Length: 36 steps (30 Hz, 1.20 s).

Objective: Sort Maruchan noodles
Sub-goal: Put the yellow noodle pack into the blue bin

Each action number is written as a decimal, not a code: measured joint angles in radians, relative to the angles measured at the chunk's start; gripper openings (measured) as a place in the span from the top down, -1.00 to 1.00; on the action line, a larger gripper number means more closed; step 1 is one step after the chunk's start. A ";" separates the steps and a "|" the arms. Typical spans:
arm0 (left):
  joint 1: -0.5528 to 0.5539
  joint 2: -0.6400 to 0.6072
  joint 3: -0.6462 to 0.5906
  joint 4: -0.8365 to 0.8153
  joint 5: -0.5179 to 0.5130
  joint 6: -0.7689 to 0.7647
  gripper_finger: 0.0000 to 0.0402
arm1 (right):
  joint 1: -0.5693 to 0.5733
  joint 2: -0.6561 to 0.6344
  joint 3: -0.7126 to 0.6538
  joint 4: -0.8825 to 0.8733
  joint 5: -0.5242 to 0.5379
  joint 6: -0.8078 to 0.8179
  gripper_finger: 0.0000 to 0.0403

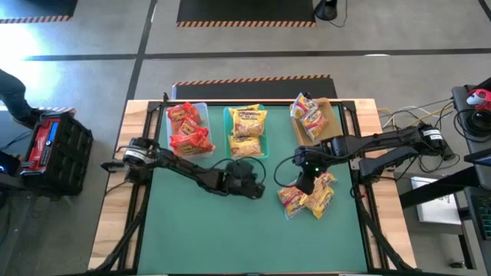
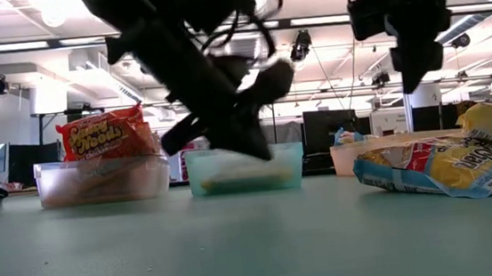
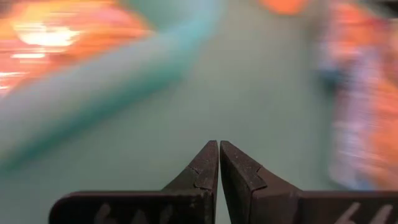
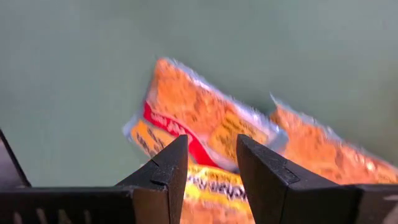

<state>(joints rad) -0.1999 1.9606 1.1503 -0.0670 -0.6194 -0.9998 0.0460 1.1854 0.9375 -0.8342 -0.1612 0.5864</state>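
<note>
left claw (image 1: 247,184): fingers (image 3: 205,171) pressed together, nothing between them. Sits low over the green table (image 1: 199,238) near centre, just at 6 o'clock of the teal bin.
right claw (image 1: 305,182): fingers (image 4: 168,168) parted with a gap, holding nothing. Hangs above the loose pile, clear of it in the low view.
loose pile (image 1: 308,196): a few yellow packets with pink-red print, overlapping on the table at about 4 o'clock from centre, right under the right claw.
clear bin (image 1: 188,129): 11 o'clock, red-orange packets (image 1: 189,127) inside, one standing above the rim in the low view.
teal bin (image 1: 247,130): 12 o'clock, yellow packets (image 1: 248,126) stacked in it.
tan bin (image 1: 321,119): 1 o'clock, yellow/pink-red packets (image 1: 307,115) in it, one hanging over the far-left rim.
off-table: black and red crate (image 1: 52,149) on the floor at 9 o'clock.
</note>
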 joint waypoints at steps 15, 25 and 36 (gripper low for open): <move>-0.051 -0.001 0.001 0.296 0.132 0.142 1.00 | 0.178 0.017 -0.002 -0.071 0.004 0.191 0.38; -0.081 -0.001 0.001 0.327 0.180 0.059 1.00 | 0.328 0.024 -0.003 -0.112 0.004 0.368 0.38; -0.107 -0.001 0.001 0.521 0.214 0.231 1.00 | 0.466 0.055 -0.008 -0.316 0.102 0.660 0.38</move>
<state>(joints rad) -0.3072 1.9598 1.1515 0.4536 -0.4054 -0.7684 0.5121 1.2405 0.9293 -1.1497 -0.0591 1.2467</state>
